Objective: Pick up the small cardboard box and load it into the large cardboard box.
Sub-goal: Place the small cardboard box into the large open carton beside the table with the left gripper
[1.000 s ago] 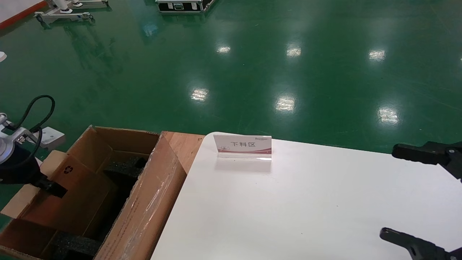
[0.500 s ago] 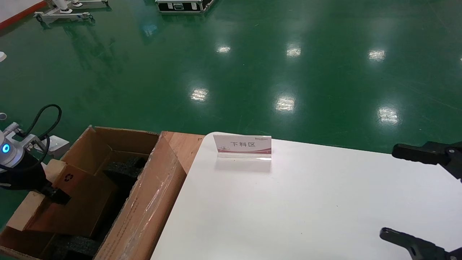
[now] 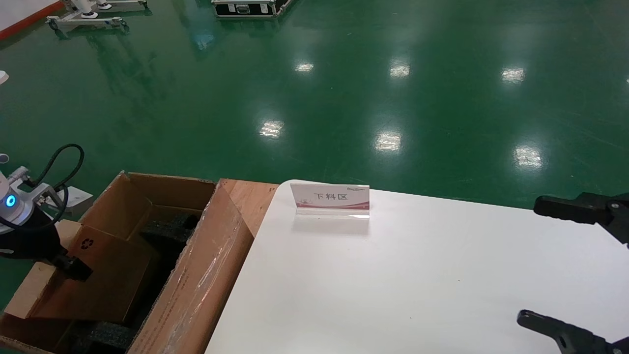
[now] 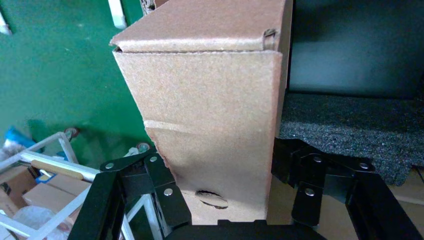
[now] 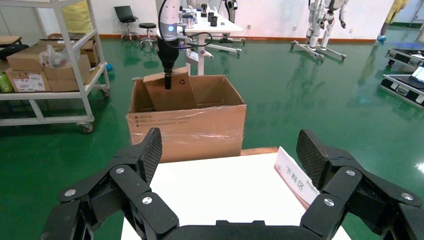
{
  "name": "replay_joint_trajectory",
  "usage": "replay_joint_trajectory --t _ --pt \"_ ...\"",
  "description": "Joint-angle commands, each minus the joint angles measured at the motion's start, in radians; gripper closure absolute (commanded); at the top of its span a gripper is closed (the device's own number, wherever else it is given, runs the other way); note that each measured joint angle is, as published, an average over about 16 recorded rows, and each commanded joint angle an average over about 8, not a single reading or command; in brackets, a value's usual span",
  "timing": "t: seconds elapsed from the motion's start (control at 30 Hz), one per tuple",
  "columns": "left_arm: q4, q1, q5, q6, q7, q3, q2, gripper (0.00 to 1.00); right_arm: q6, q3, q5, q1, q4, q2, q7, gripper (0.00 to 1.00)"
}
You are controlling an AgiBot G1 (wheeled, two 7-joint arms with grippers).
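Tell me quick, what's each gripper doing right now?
Left gripper: shut on the small cardboard box, holding it inside the large cardboard box.
Right gripper: open, holding nothing, over the white table.

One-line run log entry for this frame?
left gripper: shut on flat brown small cardboard box, partly inside big taped brown large cardboard box | right gripper: open, idle above white table | release pending

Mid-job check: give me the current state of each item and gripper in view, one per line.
small cardboard box: clamped, tilted, partly lowered inside the carton.
large cardboard box: open, flaps up, black foam inside.
left gripper: shut on the small box's edge.
right gripper: open, empty, parked over the white table.
sign: upright on the table.
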Motion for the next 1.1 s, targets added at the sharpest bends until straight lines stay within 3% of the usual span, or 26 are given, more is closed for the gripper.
replay_joint_trajectory --t 0.03,0.93,1.1 --pt "-0.002 -0.001 0.001 0.001 -0.001 0.001 -0.001 0.0 0.0 0.0 0.0 0.0 0.0 0.0 0.0 0.0" --pt "-0.022 -0.014 0.006 -0.005 -0.005 -0.002 -0.011 0.0 0.0 0.0 0.0 0.0 0.0 0.0 0.0 0.0" --pt "-0.06 -0.032 0.0 -0.02 0.035 -0.015 -0.016 0.0 0.0 0.0 0.0 0.0 0.0 0.0 0.0 0.0"
